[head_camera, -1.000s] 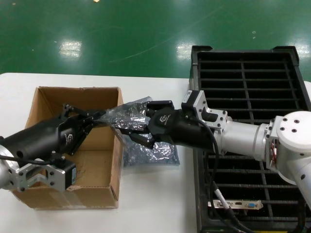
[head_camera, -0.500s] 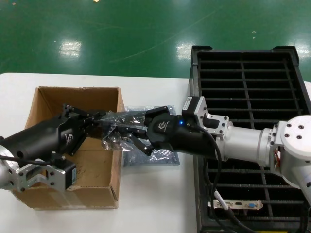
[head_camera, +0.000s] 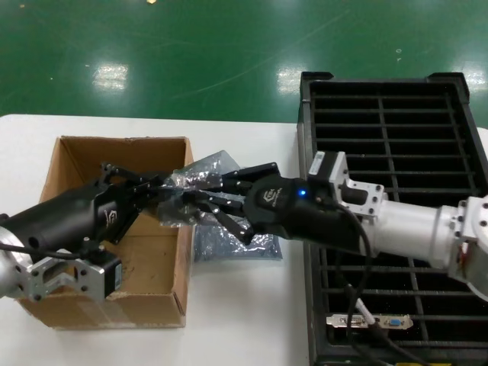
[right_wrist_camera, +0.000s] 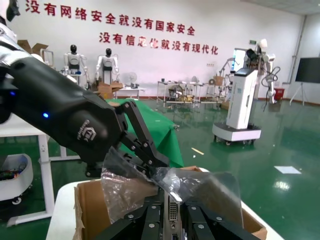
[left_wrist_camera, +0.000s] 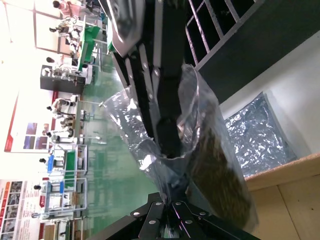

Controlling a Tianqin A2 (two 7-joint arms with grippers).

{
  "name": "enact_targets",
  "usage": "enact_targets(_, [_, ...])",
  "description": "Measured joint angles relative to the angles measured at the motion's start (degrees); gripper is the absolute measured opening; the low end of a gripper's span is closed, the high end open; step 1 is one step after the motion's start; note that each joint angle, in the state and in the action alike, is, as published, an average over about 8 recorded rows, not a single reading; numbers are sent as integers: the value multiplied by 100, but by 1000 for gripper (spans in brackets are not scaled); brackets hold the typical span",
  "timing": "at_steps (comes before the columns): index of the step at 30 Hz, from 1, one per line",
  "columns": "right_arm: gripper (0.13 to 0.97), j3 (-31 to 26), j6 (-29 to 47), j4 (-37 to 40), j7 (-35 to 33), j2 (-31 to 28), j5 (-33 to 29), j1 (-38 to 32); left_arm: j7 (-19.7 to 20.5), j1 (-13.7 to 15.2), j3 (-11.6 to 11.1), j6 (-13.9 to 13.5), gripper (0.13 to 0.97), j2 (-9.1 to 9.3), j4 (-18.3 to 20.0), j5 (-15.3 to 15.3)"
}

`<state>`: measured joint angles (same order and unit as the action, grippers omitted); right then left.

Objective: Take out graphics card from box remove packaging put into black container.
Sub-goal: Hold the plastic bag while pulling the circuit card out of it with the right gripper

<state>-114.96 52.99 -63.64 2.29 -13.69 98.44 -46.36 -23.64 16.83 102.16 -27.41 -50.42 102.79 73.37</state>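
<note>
head view: the left gripper (head_camera: 149,187), over the brown corrugated cardboard box (head_camera: 69,156), pinches one end of the crinkly translucent anti-static bag (head_camera: 187,191), which hangs in the air above the box's wall on the 3 o'clock side. the right gripper (head_camera: 200,207) reaches in from 3 o'clock, its black fingers (head_camera: 229,221) closed on the bag's other end. the dark graphics card (right_wrist_camera: 172,210) shows in the right wrist view, bracket end on, between that gripper's fingers and still sleeved; they have closed on it. a second, flat silvery bag (head_camera: 232,240) lies on the white table (head_camera: 244,320) just beside the box. the large black ribbed plastic crate (head_camera: 389,114) stands at 3 o'clock, with a look-alike card (head_camera: 374,322) slotted near its 6 o'clock end.

step in hand, as judged: stripping the sleeve. to do it well, the right fingers should stay closed on the card's rigid edge, not on film alone; the left should keep its pinch on plastic only; the two should then draw apart along the card's length, level, so the film slides rather than snags.
</note>
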Motion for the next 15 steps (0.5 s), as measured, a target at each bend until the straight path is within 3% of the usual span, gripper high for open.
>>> enact_targets(15, [163,-46,-7,-786,-109,-420,-3,410,0,0,0,0,139,0,-1,0])
